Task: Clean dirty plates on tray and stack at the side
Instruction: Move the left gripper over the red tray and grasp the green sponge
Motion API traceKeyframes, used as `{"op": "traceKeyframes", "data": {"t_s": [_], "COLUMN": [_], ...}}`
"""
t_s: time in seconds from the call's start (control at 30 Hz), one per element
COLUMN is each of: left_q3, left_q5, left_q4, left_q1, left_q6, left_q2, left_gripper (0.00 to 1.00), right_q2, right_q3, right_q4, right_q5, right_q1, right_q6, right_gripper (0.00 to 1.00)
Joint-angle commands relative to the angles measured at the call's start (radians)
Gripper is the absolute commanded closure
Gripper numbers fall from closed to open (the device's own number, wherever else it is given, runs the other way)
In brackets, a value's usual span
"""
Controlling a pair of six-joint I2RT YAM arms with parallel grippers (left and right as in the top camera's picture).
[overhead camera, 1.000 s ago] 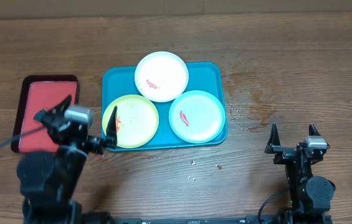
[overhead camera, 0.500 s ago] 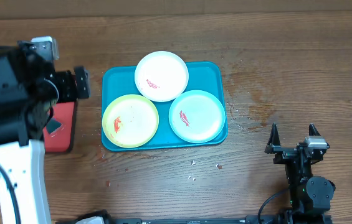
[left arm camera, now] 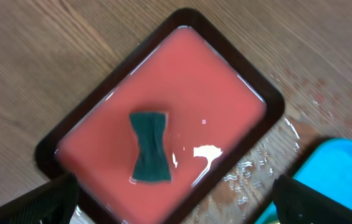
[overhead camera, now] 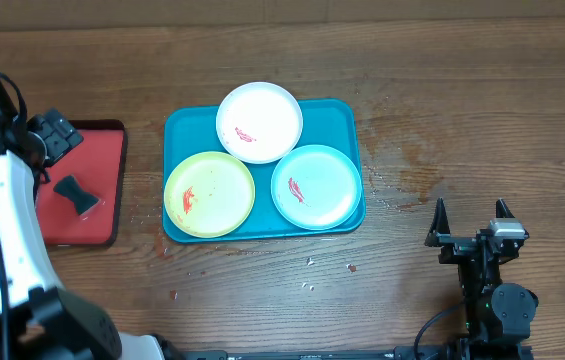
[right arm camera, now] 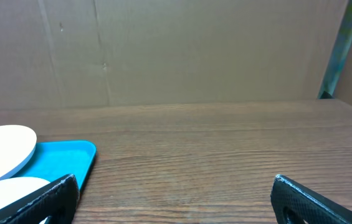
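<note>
The teal tray (overhead camera: 346, 116) lies mid-table and carries three red-smeared plates: white (overhead camera: 259, 122) at the back, yellow-green (overhead camera: 209, 194) front left, light blue (overhead camera: 316, 187) front right. My left gripper (overhead camera: 55, 133) hangs open and empty above the red tray at the far left, well apart from the plates. In its wrist view the gripper (left arm camera: 176, 208) shows only dark fingertips at the bottom corners. My right gripper (overhead camera: 469, 222) is held open and empty at the front right, well above the table. Its view shows the white plate (right arm camera: 1, 146) and a tray corner (right arm camera: 70, 155) left of the gripper (right arm camera: 176, 199).
A red tray with a dark rim (overhead camera: 104, 150) lies left of the teal one, wet and shiny, with a dark green bow-tie sponge (left arm camera: 149, 147) on it. Water drops (overhead camera: 394, 192) spot the wood right of the teal tray. Small crumbs (overhead camera: 310, 262) lie in front.
My left arm has swung from beside the yellow-green plate down and leftward, and now hovers over the red tray. The right arm and the plates have not moved.
</note>
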Motion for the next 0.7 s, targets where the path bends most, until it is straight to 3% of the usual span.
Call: {"op": "traceKeyframes", "data": {"t_s": [0.0, 0.3, 0.67], "left_q3": [0.025, 0.025, 0.025], "left_q5": [-0.013, 0.025, 0.013], "left_q4": [0.048, 0.082, 0.117], "left_q1": [0.024, 0.027, 0.053], "left_q6": [-0.021, -0.021, -0.057], "left_q2": [0.100, 0.341, 0.491], "left_gripper": [0.00, 0.00, 0.00], "right_q2": [-0.008, -0.008, -0.008], "right_q3": [-0.011, -0.011, -0.011], "right_q4": [0.006, 0.006, 0.006], "right_q5": [0.006, 0.006, 0.006], "right_q1": [0.003, 0.003, 0.003], "right_q6": [-0.003, -0.003, -0.003], "right_gripper": [0.00, 0.00, 0.00]}}
